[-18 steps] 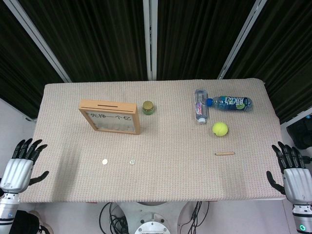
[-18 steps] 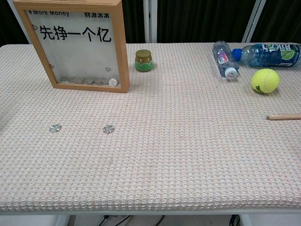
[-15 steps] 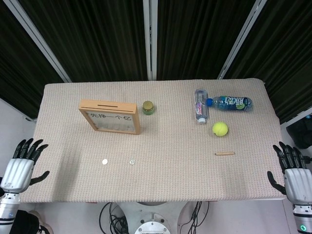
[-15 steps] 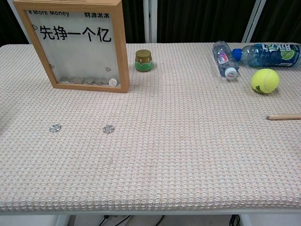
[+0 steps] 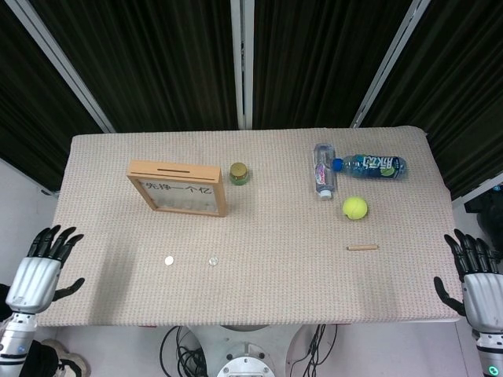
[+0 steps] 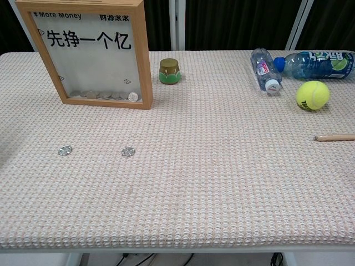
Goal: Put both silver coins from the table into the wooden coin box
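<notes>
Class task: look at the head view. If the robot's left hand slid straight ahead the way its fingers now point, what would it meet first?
The left hand points up and slightly right, along the table's left edge. It would likely meet that edge first; the coins and coin box lie well to the right. Height is unclear.

Robot lab or test cell, not home. Black pleated curtains point(image 5: 149, 55) fill whole upper frame, split by white metal struts point(image 5: 242, 63). Lone table point(image 5: 259, 298) under beige woven cover, centre frame. Pale bare floor at left edge. Cable loops point(image 5: 185, 345) and round machine base point(image 5: 244, 367) at bottom centre. Unrelated props scattered upper right: tennis ball point(image 5: 354, 207), two lying water bottles point(image 5: 357, 169).
</notes>
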